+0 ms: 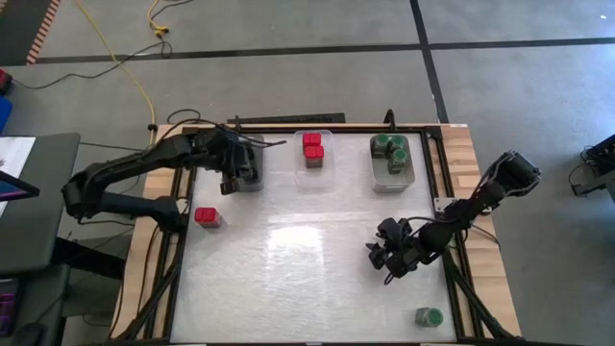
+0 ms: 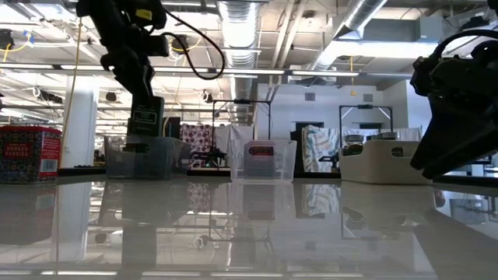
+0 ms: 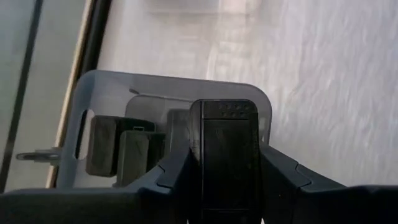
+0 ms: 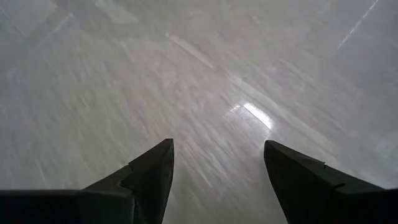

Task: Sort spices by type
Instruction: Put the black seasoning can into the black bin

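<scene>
Two risks: left claw (image 3: 227,186), pinching a black spice box (image 3: 227,155) above the left bin (image 3: 81,102), may snag boxes inside; right claw (image 4: 217,180) hangs spread.

1. The floor (image 1: 288,86) is grey concrete, crossed by dark seams that divide it into large slabs.
2. A yellow cable (image 1: 130,67) trails over the floor from the far side toward the desk's left corner.
3. The desk (image 1: 288,269) has a pale, glossy top inside a wooden border with black rails.
4. A grey side table (image 1: 38,207) stands to the left of the desk.
5. Seen from the low view, the ceiling (image 2: 311,31) is open, with exposed ducts, pipes and long strip lights.
6. A white column (image 2: 82,124) rises at the left.
7. Black metal frames (image 2: 241,124) stand farther back in the hall.
</scene>
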